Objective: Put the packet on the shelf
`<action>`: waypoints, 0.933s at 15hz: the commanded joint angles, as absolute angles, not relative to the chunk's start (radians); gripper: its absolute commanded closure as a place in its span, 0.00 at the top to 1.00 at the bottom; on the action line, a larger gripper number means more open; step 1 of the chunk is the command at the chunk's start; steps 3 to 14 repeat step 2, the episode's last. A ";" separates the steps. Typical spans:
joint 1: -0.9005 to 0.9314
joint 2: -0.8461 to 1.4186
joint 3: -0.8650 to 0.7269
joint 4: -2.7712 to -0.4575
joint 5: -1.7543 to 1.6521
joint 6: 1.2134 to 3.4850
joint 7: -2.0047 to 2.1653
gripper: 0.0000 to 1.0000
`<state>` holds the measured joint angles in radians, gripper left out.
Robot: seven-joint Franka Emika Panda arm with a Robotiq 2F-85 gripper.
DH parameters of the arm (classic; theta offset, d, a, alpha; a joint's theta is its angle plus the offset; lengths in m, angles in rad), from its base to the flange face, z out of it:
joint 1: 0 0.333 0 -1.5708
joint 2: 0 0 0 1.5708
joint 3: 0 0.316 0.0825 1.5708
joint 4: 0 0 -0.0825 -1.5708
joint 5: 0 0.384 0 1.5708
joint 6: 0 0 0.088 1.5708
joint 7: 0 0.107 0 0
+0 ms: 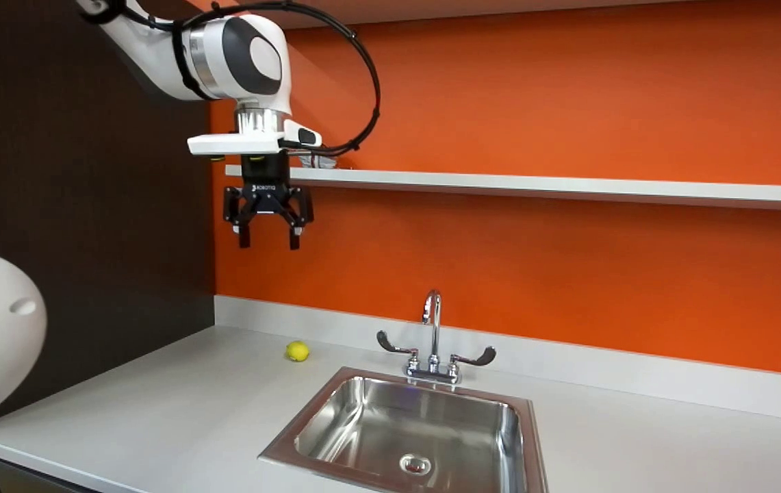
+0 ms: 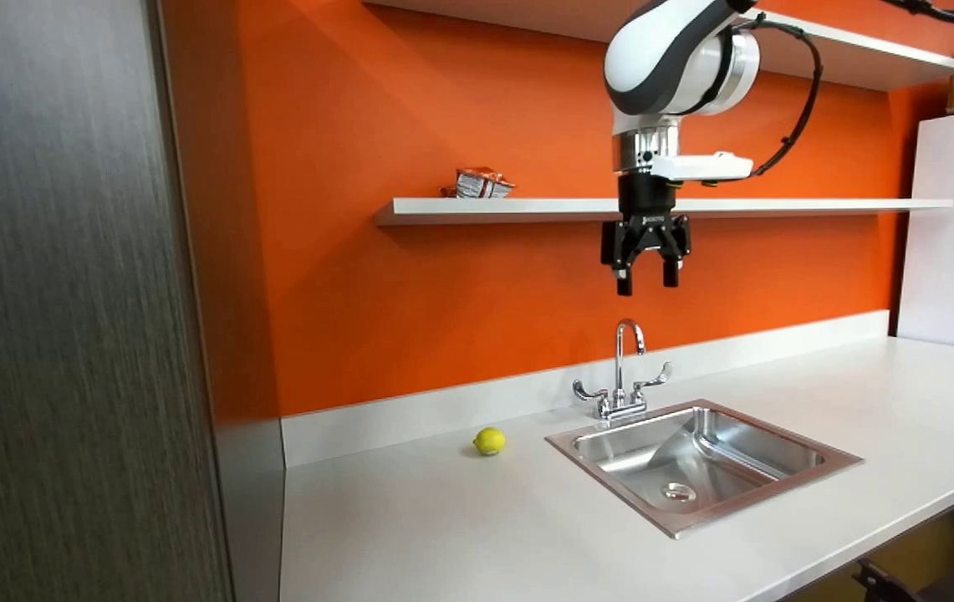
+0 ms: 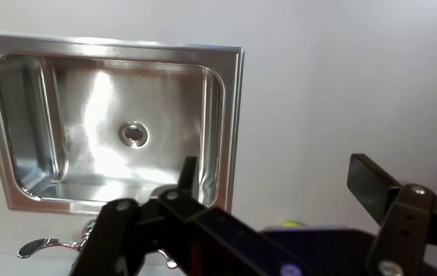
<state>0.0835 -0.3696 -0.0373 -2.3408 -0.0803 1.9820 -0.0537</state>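
Observation:
The crinkled red-orange packet with a pale, dark-printed face lies on the shelf, near its left end in an exterior view. In an exterior view only a pale part of the packet shows on the shelf, beside and partly behind the arm's wrist. My gripper points down with its fingers apart and nothing between them. It also hangs in front of the shelf in an exterior view, apart from the packet, fingertips below shelf level. In the wrist view the open gripper is above the countertop; the packet is out of view there.
A yellow-green ball sits on the grey countertop. A steel sink is set in the counter, with a faucet and lever handles behind it. A dark cabinet panel stands at the side. An upper shelf hangs above.

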 commanded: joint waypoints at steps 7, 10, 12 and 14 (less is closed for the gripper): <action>0.062 -0.369 -0.017 -2.336 -0.073 1.980 -0.060 1.00; 0.062 -0.369 -0.017 -2.336 -0.073 1.980 -0.060 1.00; 0.062 -0.369 -0.017 -2.336 -0.073 1.980 -0.060 1.00; 0.062 -0.369 -0.017 -2.336 -0.073 1.980 -0.060 1.00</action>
